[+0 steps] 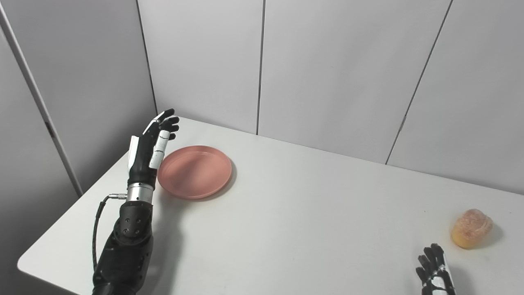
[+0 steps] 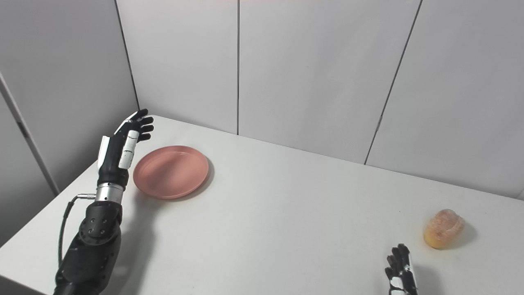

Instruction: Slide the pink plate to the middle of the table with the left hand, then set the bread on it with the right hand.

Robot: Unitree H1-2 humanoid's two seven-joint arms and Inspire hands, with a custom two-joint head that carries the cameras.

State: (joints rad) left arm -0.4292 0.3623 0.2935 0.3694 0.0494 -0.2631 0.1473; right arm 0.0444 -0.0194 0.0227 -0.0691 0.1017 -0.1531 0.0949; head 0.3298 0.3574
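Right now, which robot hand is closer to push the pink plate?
The left hand. It is raised, fingers apart, right beside the pink plate. The right hand sits far across the table near the bread.

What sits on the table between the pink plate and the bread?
Nothing: between the pink plate and the bread lies bare table, in both eye views.

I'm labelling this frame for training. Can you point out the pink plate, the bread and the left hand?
pink plate (image 1: 194, 172): left eye view, centre of its dish.
bread (image 1: 470, 228): left eye view, middle of the loaf.
left hand (image 1: 149, 153): left eye view, back of the palm.
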